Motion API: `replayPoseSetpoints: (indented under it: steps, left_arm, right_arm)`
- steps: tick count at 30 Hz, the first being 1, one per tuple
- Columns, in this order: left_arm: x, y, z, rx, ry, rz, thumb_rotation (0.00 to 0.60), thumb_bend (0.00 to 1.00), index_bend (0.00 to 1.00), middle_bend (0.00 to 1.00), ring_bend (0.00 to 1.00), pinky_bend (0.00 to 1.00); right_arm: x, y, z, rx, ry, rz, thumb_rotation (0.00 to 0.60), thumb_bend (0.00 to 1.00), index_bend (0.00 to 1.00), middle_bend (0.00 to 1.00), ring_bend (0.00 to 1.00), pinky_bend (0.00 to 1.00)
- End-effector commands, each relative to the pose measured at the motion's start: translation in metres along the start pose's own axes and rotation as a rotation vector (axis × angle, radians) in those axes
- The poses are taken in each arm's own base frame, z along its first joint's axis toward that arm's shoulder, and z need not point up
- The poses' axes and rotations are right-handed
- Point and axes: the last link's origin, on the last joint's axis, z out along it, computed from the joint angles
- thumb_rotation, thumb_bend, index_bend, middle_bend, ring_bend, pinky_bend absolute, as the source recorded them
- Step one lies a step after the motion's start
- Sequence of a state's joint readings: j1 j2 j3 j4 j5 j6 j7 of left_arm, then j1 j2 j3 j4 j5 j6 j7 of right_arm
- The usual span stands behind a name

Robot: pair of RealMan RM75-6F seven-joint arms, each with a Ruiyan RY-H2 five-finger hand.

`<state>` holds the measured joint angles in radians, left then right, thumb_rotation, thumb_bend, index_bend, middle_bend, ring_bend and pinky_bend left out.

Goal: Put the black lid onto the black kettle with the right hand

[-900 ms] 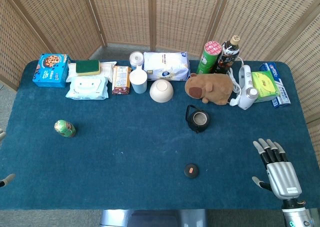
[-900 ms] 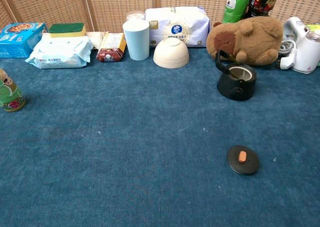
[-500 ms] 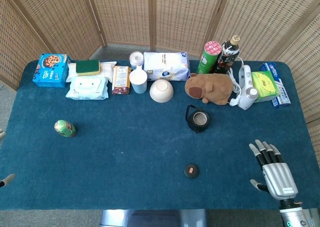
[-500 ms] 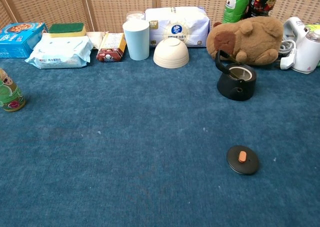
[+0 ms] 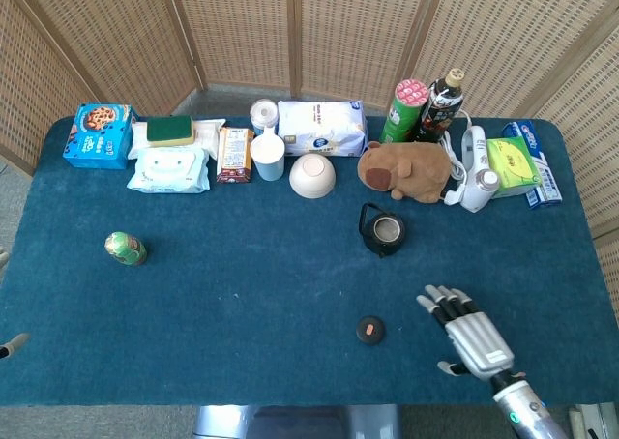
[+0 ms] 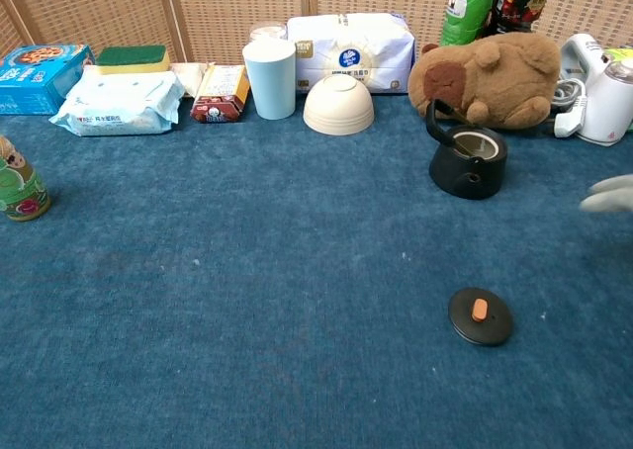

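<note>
The black lid, round with a small orange knob, lies flat on the blue cloth near the front. The black kettle stands uncovered farther back, in front of the brown plush toy, its handle up. My right hand hovers to the right of the lid, fingers spread and empty, a short way from it. In the chest view only blurred fingertips of that hand show at the right edge. Of my left hand, just a small bit peeks in at the left edge of the head view.
Along the back stand a cookie box, wipes pack, pale cup, overturned bowl, plush capybara, a can and a bottle. A small green jar sits at the left.
My right hand has moved left from the table's right edge toward the lid, still spread. Its fingertips now enter the chest view. Lid and kettle have not moved.
</note>
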<state>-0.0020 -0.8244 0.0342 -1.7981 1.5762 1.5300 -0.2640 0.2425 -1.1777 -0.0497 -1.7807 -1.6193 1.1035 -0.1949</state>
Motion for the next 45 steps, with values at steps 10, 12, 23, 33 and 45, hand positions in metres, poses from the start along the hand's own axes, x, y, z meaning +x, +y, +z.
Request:
replayPoseSetpoints:
  steps: [10, 12, 23, 33, 45]
  left_arm:
    - [0.000, -0.001, 0.002, 0.009, -0.005, 0.000, 0.600, 0.12, 0.00, 0.00, 0.00, 0.04]
    - [-0.001, -0.001, 0.003, 0.009, -0.007, 0.002, 0.600, 0.12, 0.00, 0.00, 0.00, 0.04]
    - [-0.003, 0.001, 0.004, 0.012, -0.016, 0.009, 0.600, 0.12, 0.00, 0.00, 0.00, 0.04]
    - [-0.003, 0.001, 0.004, 0.012, -0.017, 0.007, 0.600, 0.12, 0.00, 0.00, 0.00, 0.04]
    - [-0.002, 0.001, 0.003, 0.008, -0.014, 0.000, 0.600, 0.12, 0.00, 0.00, 0.00, 0.04]
  right_arm:
    - [-0.007, -0.035, 0.046, 0.148, -0.106, 0.008, 0.600, 0.08, 0.15, 0.02, 0.00, 0.00]
    - [-0.006, -0.037, 0.049, 0.159, -0.102, 0.015, 0.600, 0.08, 0.16, 0.02, 0.00, 0.00]
    - [-0.013, -0.048, 0.068, 0.191, -0.122, 0.039, 0.600, 0.09, 0.18, 0.02, 0.00, 0.00]
    - [-0.017, -0.053, 0.084, 0.186, -0.140, 0.015, 0.600, 0.17, 0.18, 0.02, 0.00, 0.00]
    - [-0.023, -0.049, 0.091, 0.170, -0.130, -0.002, 0.600, 0.19, 0.18, 0.03, 0.00, 0.00]
